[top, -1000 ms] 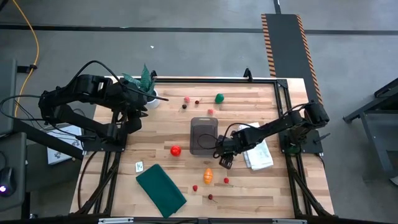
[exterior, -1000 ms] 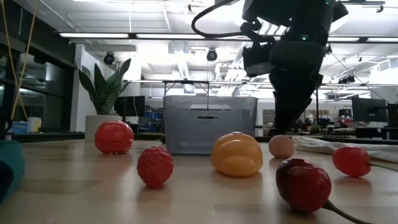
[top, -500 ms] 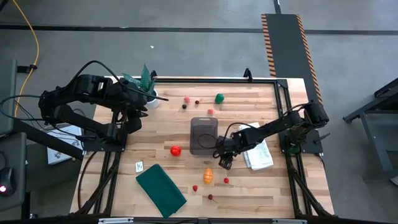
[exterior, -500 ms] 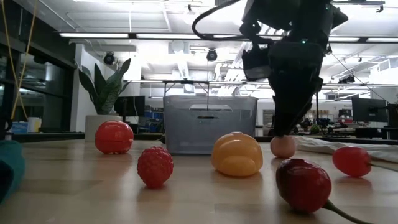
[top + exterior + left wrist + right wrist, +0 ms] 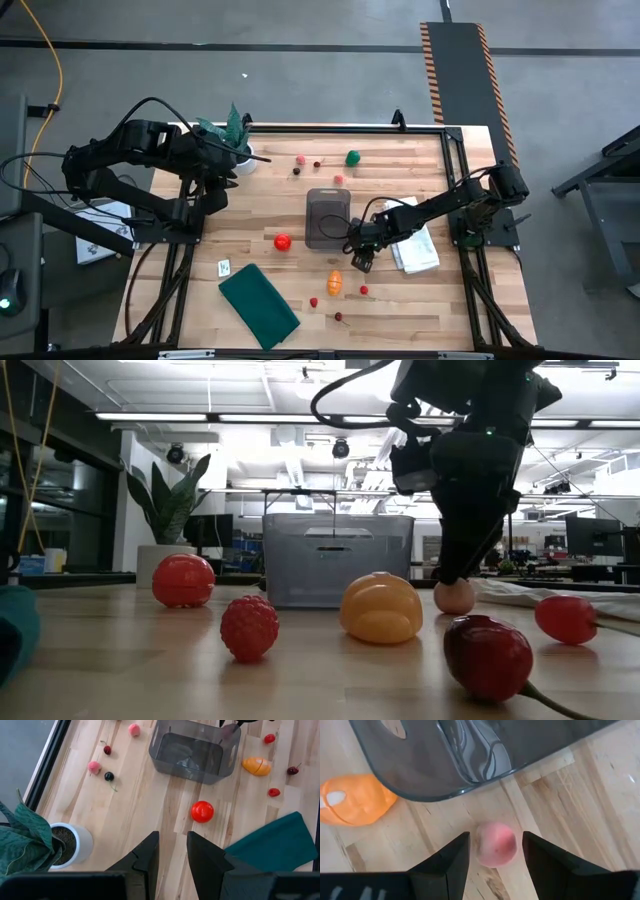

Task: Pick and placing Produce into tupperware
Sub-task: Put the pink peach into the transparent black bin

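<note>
Wooden slatted tabletop (image 5: 260, 210) carries everything. Your clear grey-tinted rectangular plastic tupperware (image 5: 326, 217) sits just beyond the fingertips of the right gripper (image 5: 492, 851). Fingers part-open, straddling the small round pink toy peach (image 5: 495, 844), with no grip on it yet. It looks light, smooth and likely to roll, so close on its widest middle. Left gripper (image 5: 173, 851) waits narrowly open and empty, near the plant.

Grey floor (image 5: 300, 80), ceiling striplights (image 5: 200, 417)
</note>
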Tool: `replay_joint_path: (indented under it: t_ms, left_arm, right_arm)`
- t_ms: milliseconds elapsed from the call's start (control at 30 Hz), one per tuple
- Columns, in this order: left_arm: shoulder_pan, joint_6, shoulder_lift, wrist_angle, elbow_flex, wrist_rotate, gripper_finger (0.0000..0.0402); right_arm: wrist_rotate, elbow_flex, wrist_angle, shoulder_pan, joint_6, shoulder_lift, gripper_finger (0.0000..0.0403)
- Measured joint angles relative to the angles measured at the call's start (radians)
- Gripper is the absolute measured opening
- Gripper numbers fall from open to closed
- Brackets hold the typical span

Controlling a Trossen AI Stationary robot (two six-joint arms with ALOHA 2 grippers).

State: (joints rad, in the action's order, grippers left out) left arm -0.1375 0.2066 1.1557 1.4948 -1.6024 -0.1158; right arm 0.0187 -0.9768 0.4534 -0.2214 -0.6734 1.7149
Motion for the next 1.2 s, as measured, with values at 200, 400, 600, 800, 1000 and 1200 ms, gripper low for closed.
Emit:
replay_joint_path:
  t_ms: [200, 400, 600, 800, 1000, 1200]
  left_arm:
    - [0.000, 0.000, 0.000, 0.000, 0.000, 0.000, 0.0090]
    - [0.000, 0.003, 0.000, 0.000, 0.000, 0.000, 0.0090]
    - [0.000, 0.007, 0.000, 0.002, 0.000, 0.000, 0.0090]
    - [0.000, 0.007, 0.000, 0.005, 0.000, 0.000, 0.0090]
    - [0.000, 0.007, 0.000, 0.005, 0.000, 0.000, 0.0090]
    - [0.000, 0.007, 0.000, 0.005, 0.000, 0.000, 0.0090]
  right_arm:
    - [-0.021, 0.000, 0.000, 0.006, 0.005, 0.022, 0.0174]
    - [-0.026, 0.000, -0.017, 0.005, 0.000, 0.038, 0.0174]
    - [-0.026, 0.000, -0.012, 0.005, 0.000, 0.054, 0.0168]
    - [-0.026, 0.000, -0.017, 0.005, -0.001, 0.053, 0.0129]
    - [-0.026, 0.000, -0.018, 0.005, -0.003, 0.053, 0.0117]
    - [-0.027, 0.000, -0.017, 0.005, -0.003, 0.046, 0.0116]
